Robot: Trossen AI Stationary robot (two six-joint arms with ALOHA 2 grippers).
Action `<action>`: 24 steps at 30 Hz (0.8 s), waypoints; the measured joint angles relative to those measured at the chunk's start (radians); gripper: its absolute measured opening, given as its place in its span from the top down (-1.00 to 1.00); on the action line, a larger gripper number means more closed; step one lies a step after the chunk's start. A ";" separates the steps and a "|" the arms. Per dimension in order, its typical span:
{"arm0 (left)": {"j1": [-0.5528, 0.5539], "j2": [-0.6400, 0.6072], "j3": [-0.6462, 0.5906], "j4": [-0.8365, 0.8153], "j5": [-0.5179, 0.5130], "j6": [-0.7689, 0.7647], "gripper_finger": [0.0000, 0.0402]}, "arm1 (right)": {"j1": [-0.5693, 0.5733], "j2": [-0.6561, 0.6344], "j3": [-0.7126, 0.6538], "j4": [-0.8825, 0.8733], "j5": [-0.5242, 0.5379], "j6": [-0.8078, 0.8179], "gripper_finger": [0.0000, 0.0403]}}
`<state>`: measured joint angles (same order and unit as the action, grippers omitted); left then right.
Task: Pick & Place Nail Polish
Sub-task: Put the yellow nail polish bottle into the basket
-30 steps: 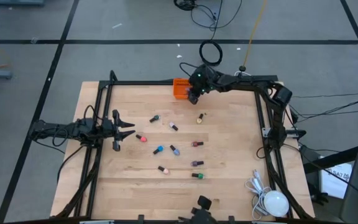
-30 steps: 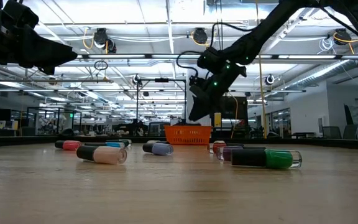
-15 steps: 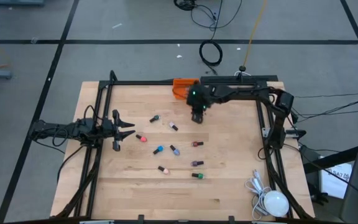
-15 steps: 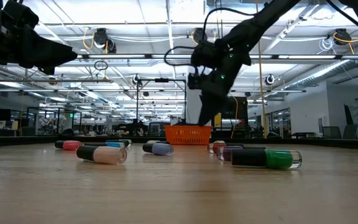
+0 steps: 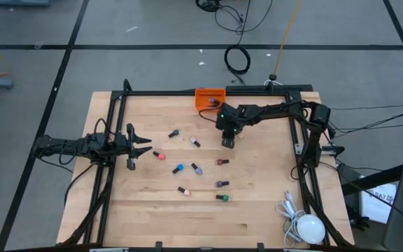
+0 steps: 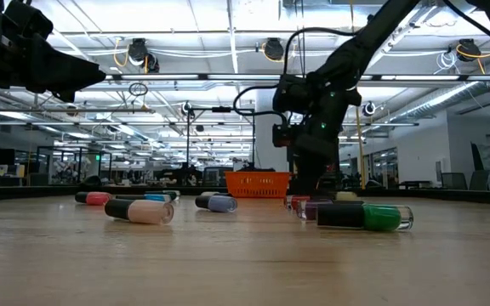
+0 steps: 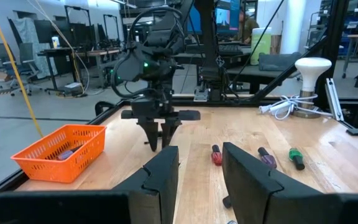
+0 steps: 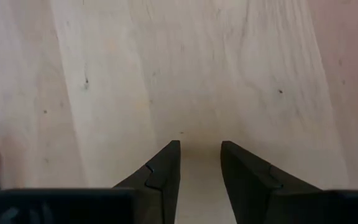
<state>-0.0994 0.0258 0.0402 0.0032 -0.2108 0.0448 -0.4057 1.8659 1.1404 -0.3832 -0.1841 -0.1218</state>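
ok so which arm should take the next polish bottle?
Right. The right gripper is open and low over the table, close to the dark red bottle, with the orange bin just beyond it. The left gripper waits open at the table's left edge, farther from the bin.

My bench [image 5: 257, 196] was pale wood with a smooth, matt, faintly grained surface. The bin [image 7: 61, 151] looked like orange plastic mesh, and my right end effector [image 8: 199, 163] had matt black fingers [image 8: 160, 174].

floor [image 5: 152, 28]: grey, dark seams | cable coil [image 5: 238, 60] on it | ceiling lights [image 6: 228, 25] in rows
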 joint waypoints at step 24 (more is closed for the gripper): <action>0.000 0.000 0.000 0.000 0.000 0.000 0.38 | 0.015 -0.331 -0.133 -0.127 0.208 0.001 0.48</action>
<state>-0.0998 0.0261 0.0402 0.0036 -0.2108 0.0448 -0.3906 1.5354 1.0079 -0.5098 0.0238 -0.1206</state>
